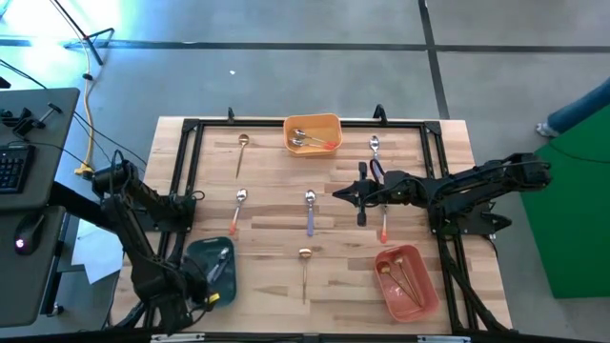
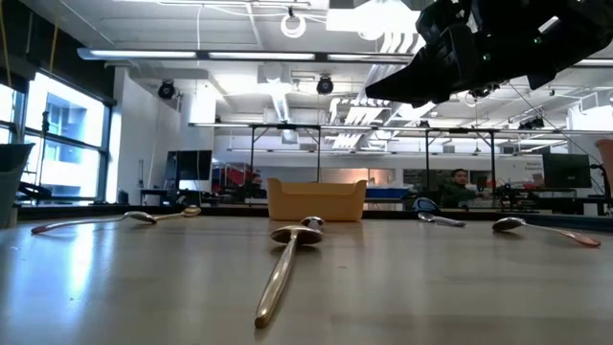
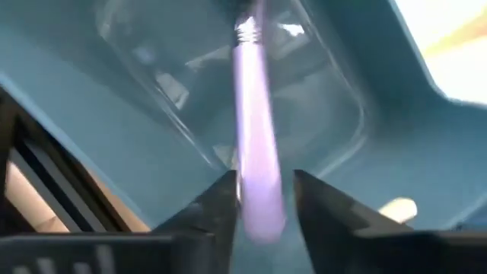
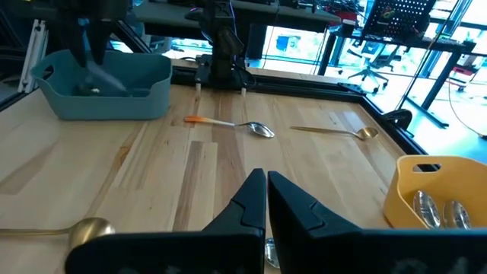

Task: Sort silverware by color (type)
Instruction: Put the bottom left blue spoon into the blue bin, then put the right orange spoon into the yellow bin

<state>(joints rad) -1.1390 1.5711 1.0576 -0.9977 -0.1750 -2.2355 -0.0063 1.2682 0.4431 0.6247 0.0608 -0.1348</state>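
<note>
My left gripper (image 3: 262, 202) reaches into the teal tray (image 1: 193, 259) at the near left and is opening around a lavender-handled spoon (image 3: 255, 137). My right gripper (image 1: 338, 194) hovers shut above mid-table, right of centre, touching nothing; the low view shows it raised (image 2: 450, 57). Flat on the table lie two gold spoons (image 1: 241, 152) (image 1: 304, 269), two orange-handled spoons (image 1: 237, 208) (image 1: 384, 225) and two lavender-handled spoons (image 1: 310, 213) (image 1: 376, 154). The orange tray (image 1: 329, 122) at the far edge holds silver-bowled spoons. The pink tray (image 1: 426, 293) holds gold ones. My left gripper has the spoon's lavender handle near its free end (image 3: 262, 217) between its two fingers (image 3: 221, 205), which lie along the handle. The spoon points away from the gripper into the teal tray, its metal end (image 3: 245, 30) toward the tray floor. Whether that end rests there is blurred.
A black frame (image 1: 286, 122) runs round the wooden table top. A keyboard and a mouse sit on a desk (image 1: 29, 191) beyond the left edge. Bare wood shows between the spoons at mid-table. A person (image 2: 460, 182) sits far off in the room.
</note>
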